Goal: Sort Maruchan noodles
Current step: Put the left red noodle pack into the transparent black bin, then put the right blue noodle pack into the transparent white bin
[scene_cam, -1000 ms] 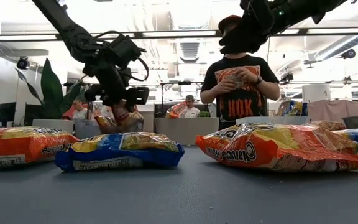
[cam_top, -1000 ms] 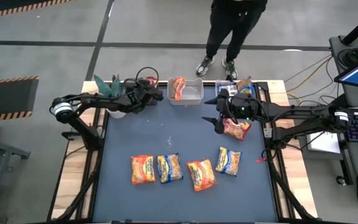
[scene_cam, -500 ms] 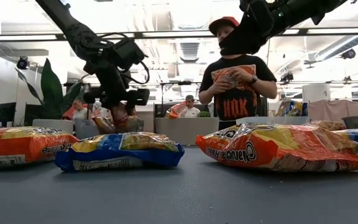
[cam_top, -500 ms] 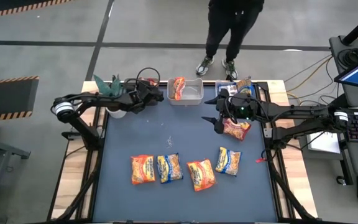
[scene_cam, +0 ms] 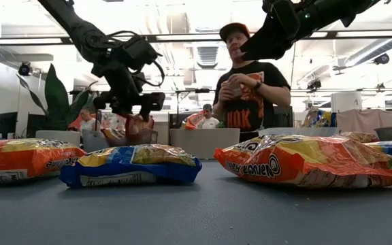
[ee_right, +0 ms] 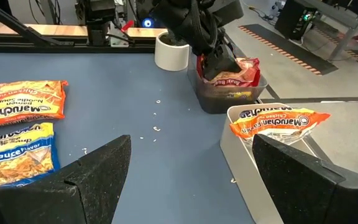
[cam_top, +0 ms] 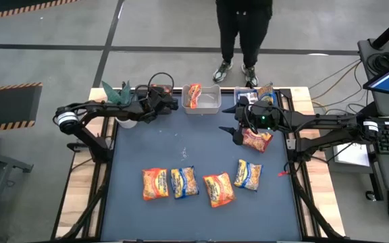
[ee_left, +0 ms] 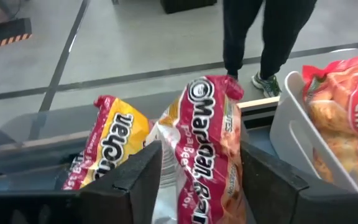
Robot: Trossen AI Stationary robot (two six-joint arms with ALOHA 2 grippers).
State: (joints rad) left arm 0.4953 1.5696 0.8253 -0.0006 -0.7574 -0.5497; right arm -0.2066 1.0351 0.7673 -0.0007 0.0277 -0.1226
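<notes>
The big dark blue bench (cam_top: pixel 201 155) looks just as it did a moment ago, and so do the packets lying on it. The person in dark clothes (cam_top: pixel 243 27) behind the bench has stepped a little to one side and still holds something up at the chest. The right arm has not moved. Its right pincer (cam_top: pixel 238 135) hangs wide open with nothing in it, just beside a dark red crinkly noodle packet (cam_top: pixel 258 140) on the bench. The real change is at the back left. The left pincer (cam_top: pixel 169 103) has slid a tiny bit toward the clear plastic bin with an orange packet in it (cam_top: pixel 211 108), and it has begun to loosen. It sits over the dark plastic bin (ee_right: pixel 211 102). A dark red Maruchan noodle packet (ee_left: pixel 207 143) stands on end inside the left pincer, half down in that bin, next to a mostly yellow packet (ee_left: pixel 107 146) already there. I cannot tell if the pincer squeezes it or has let go. I think this red packet is nearly sorted. A row of two orange and two blue-and-yellow packets (cam_top: pixel 184 181) waits at the front of the bench.
</notes>
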